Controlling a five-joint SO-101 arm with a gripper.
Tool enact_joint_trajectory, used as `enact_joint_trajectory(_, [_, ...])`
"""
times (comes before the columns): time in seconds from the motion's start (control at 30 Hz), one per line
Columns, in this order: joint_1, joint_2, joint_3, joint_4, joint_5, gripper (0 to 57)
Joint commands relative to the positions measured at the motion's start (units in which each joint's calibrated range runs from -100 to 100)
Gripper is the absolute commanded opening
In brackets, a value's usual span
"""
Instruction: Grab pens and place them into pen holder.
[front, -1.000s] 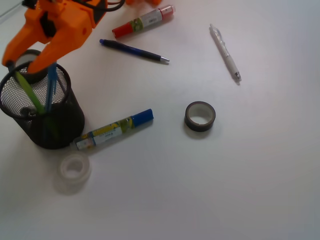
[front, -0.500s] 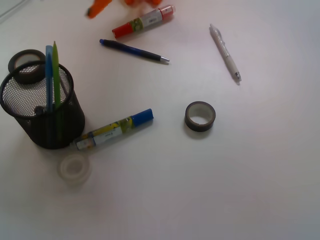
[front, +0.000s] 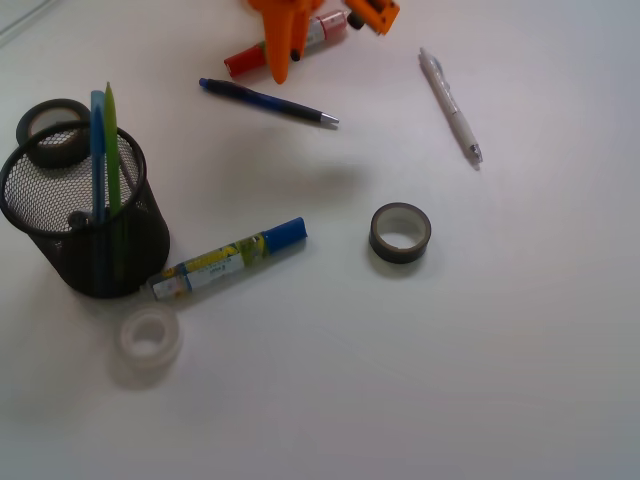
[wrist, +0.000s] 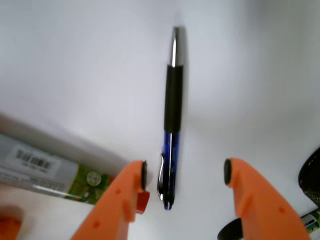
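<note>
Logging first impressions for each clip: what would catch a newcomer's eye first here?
The orange end effector hangs open over the dark blue pen at the table's far side, beside a red-capped marker. At the left, the black mesh pen holder already holds a blue pen and a green pen.

Two pens lie on the table beyond the holder (front: 85, 225): a blue pen (front: 268, 102) and a white pen (front: 450, 106). Two more stand inside the holder, one blue (front: 97, 150), one green (front: 112, 150). Two markers: one red-capped (front: 262, 52), one blue-capped (front: 228, 259) beside the holder. Three tape rolls: dark (front: 400, 232), clear (front: 149, 338), and black (front: 48, 130) behind the holder.
</note>
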Motion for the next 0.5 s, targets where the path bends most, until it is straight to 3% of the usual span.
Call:
enact_joint_trajectory(0.0, [0.00,7.50,2.73,-4.09,0.00,18.3])
enact_joint_trajectory(0.4, [0.23,22.80,-0.71,-13.36,0.05,18.3])
enact_joint_trajectory(0.47, [1.20,24.84,-1.98,-12.75,-0.05,15.7])
